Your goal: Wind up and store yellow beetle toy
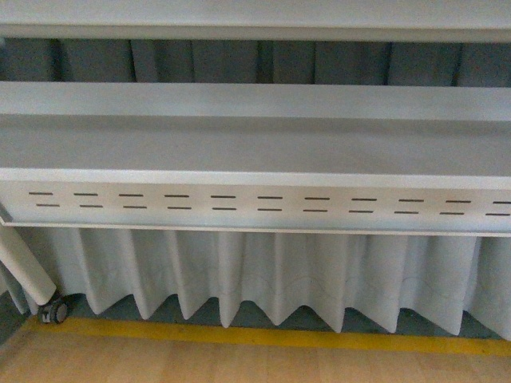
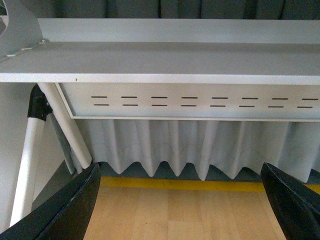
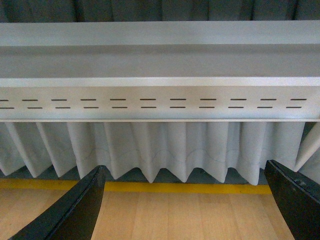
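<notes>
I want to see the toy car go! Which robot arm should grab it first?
Cannot pick yet: no car shows in any view. Both the left gripper and right gripper are open and empty, facing the same white table and curtain. Neither looks better placed.

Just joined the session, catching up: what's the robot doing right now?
Nothing is being handled at the moment. Both wrist views show the left gripper and right gripper open and empty, their fingers spread wide above a wooden floor. All three cameras face a grey table frame with a slotted panel, a pleated curtain behind it and a yellow floor stripe. The yellow beetle toy is not in any view.
</notes>
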Tool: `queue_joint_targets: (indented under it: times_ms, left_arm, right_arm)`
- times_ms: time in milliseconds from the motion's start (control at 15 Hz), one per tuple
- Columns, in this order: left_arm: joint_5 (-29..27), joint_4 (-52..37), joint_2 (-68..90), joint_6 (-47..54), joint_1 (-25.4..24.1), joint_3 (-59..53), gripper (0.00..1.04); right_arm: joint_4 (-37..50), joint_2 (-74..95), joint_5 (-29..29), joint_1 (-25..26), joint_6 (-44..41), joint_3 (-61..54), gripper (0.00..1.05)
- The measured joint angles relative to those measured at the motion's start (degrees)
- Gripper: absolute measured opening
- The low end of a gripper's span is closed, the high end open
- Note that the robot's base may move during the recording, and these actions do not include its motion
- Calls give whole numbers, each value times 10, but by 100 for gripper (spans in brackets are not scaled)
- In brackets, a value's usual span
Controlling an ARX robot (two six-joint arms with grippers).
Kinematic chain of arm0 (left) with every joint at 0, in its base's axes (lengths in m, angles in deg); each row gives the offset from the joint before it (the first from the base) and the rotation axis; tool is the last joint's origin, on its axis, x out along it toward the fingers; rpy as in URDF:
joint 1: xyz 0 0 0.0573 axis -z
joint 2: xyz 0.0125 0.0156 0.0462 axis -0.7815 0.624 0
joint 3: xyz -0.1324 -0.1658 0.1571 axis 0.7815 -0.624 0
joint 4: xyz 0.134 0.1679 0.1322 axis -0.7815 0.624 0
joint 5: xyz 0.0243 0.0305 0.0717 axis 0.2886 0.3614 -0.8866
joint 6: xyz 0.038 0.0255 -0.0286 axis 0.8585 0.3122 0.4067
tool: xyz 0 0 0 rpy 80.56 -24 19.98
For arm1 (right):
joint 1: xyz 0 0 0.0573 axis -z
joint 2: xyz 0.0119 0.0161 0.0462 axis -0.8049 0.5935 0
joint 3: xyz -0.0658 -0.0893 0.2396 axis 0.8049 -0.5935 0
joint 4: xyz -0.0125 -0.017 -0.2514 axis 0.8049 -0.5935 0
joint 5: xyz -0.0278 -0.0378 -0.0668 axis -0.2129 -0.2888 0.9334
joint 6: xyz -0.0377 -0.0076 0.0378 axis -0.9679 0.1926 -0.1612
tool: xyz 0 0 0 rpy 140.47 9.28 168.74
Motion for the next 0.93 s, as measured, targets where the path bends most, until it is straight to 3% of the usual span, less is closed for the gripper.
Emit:
queue_joint_targets:
  times_ms: [932]
  left_arm:
    - [0,0,0,0,0,0,98]
  right_arm:
    - [0,0,0,0,0,0,98]
